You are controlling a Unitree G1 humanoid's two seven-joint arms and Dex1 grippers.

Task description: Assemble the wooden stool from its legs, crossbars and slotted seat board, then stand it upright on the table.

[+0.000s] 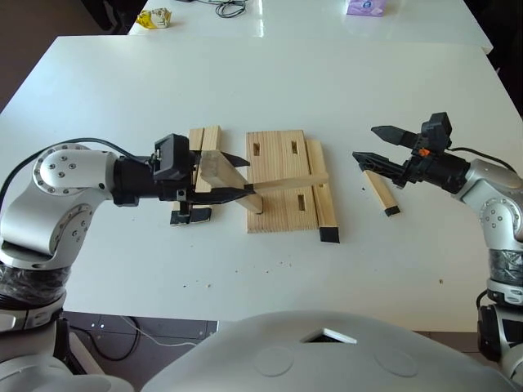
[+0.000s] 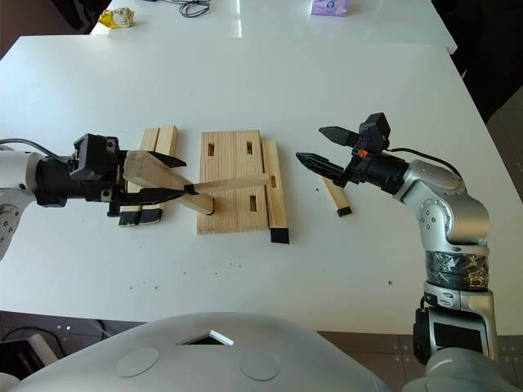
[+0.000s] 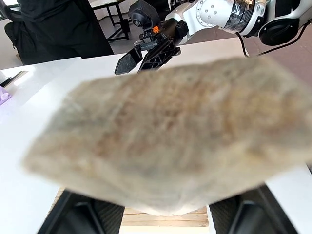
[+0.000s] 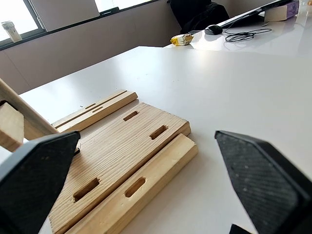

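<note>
The pale rectangular slotted wooden seat board lies flat just ahead of the left gripper, whose jaws clench a light wooden leg-and-crossbar piece (its thin bar overhangs the board). Fitting seems in hand; next a bar end must meet a slot. The right gripper, jaws spread and empty, hovers over a short black-tipped wooden leg. The right wrist view adds the slots' inner walls, unseen from above.

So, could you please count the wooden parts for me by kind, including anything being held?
Slotted seat board: 1
Sticks with black ends lying on the table: 4
Joined wooden piece held in the left gripper: 1
Total: 6
</note>
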